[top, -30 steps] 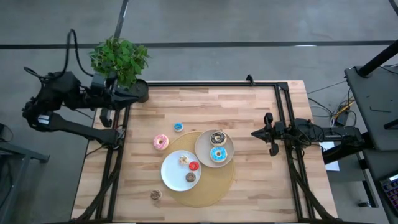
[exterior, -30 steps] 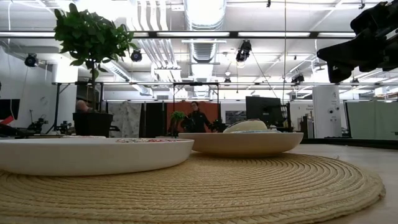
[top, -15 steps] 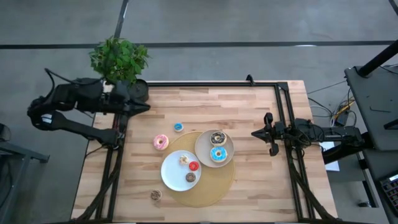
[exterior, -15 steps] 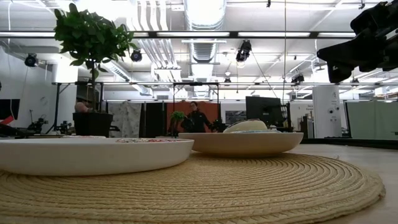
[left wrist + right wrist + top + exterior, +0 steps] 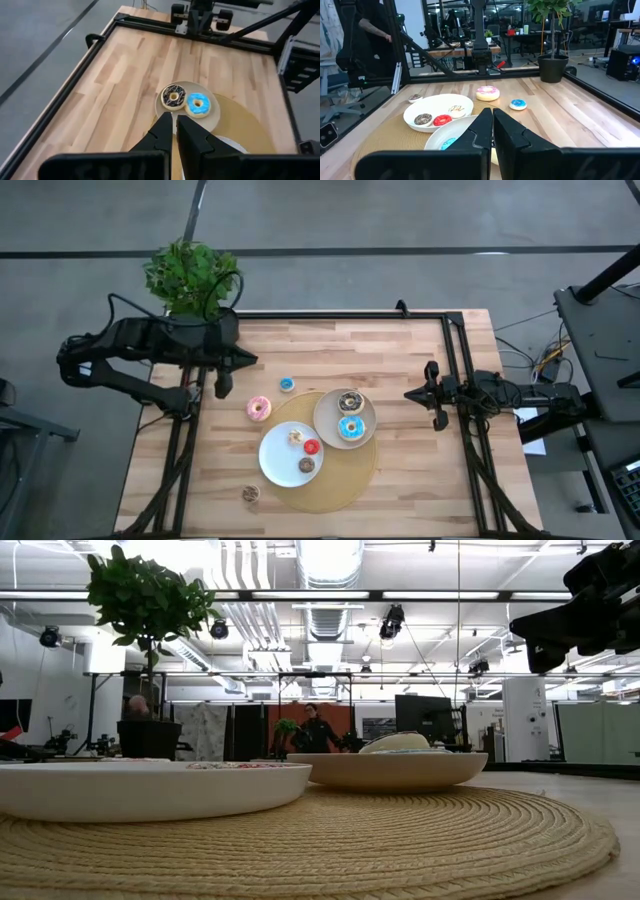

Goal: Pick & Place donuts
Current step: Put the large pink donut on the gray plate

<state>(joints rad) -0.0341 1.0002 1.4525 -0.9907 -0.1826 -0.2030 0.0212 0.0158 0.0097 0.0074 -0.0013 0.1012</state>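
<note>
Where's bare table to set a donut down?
Bare wood: the strip between the beige plate and the right hand, and the far side beyond the mini blue donut. Crowded: the woven mat with the white plate, and around the pink donut.

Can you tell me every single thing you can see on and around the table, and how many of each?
Big donuts: three; pink on bare table, chocolate and blue on beige plate.
Mini donuts: five; blue and brown on bare table; cream, red, brown on white plate.
Plates: two; white plate, beige plate, both on mat.
Mat: one, tan, round.
Potted plant: one, green, far left corner.
Left tool: shut, above left edge.
Right tool: shut, right edge.
</note>
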